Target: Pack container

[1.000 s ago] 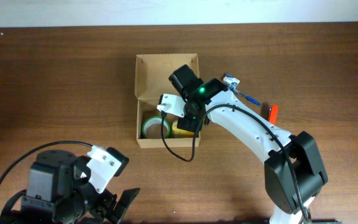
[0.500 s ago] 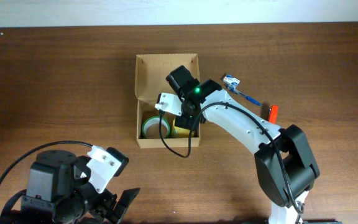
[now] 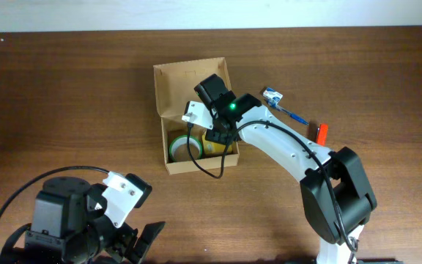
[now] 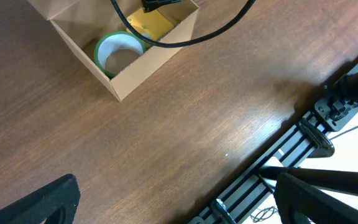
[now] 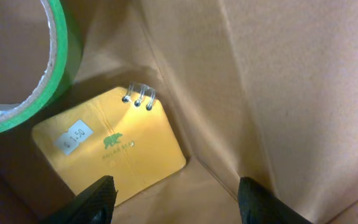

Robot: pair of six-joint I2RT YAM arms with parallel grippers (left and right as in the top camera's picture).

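Robot lab bench: wood-grain table (image 3: 64, 95), black mounting rail (image 4: 303, 134), loose cable (image 4: 191, 42), white robot arm (image 3: 284, 147).

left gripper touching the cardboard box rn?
Apart. The overhead view shows the left gripper low in the frame, open, with bare table between it and the container.

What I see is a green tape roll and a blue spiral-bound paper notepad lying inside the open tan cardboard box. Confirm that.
Not quite: the spiral-bound paper notepad is yellow, not blue. The right wrist view shows it lying on the floor of the tan cardboard box next to the green tape roll. The rest stands.
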